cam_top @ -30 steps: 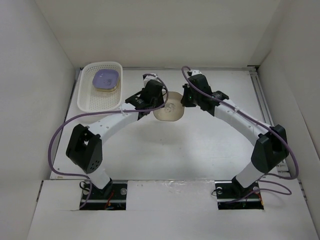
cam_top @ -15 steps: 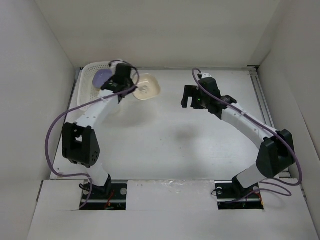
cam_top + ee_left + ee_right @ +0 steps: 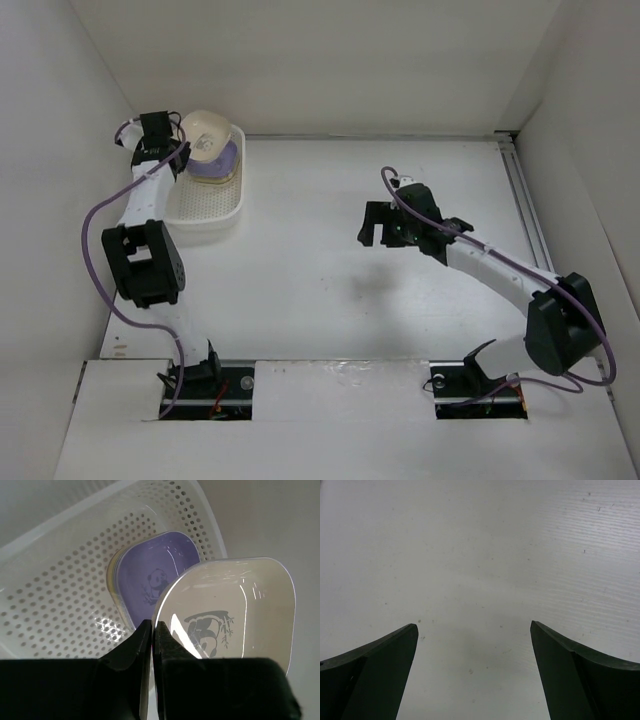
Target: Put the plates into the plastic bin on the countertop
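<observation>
Pinches cream plate (image 3: 235, 610) by its rim in left end effector (image 3: 152, 626), tilted above lavender plate (image 3: 150, 570) in plastic bin (image 3: 55, 610); risks landing askew if dropped. Holds right end effector (image 3: 474, 630) wide, empty, above table (image 3: 480, 540).

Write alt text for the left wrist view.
The left claw pinches the rim of a cream plate with a panda print, holding it over the white perforated bin. Inside the bin sits a small stack topped by a lavender plate, also panda-printed.

White walls (image 3: 320, 60) on three sides; metal rail (image 3: 523, 200) along right edge; white front panel (image 3: 340, 410).
</observation>
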Robot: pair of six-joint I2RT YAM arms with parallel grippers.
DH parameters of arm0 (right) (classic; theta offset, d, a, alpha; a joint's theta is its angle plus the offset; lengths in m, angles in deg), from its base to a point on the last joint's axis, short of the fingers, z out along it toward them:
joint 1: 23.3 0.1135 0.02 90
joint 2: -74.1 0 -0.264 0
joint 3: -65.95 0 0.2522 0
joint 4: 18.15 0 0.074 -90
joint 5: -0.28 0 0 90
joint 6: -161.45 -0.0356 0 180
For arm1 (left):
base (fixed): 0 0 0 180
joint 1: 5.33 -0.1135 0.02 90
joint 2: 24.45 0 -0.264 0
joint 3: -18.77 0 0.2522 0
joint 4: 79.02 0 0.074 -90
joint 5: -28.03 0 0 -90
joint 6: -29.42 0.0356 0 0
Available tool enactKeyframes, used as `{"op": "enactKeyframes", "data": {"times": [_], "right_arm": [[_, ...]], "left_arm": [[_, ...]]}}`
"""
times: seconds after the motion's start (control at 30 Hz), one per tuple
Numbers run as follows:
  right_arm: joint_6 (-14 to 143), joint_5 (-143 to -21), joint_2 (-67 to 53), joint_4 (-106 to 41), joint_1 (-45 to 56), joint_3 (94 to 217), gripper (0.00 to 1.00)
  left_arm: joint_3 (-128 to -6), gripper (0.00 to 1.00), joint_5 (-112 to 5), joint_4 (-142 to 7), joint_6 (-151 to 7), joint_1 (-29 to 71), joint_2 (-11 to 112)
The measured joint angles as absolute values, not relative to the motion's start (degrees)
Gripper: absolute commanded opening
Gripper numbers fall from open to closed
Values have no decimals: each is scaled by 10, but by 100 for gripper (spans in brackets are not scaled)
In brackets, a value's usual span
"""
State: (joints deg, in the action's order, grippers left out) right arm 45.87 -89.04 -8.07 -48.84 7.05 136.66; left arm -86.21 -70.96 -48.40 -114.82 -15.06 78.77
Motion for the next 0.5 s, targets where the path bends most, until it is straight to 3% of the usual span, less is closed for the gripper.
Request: {"op": "enactKeyframes", "data": {"times": [0.17, 0.37, 0.5], "right_arm": [[457, -883, -48, -477, 71, 1353, 100], [456, -877, -42, -474, 72, 1351, 100], [457, -874, -42, -473, 72, 1351, 100]], "left_arm": [[-916, 0, -693, -479, -1189, -147, 886], [-916, 0, -693, -461, -1229, -147, 914], [-924, 34, -696, -460, -1241, -147, 913]]}}
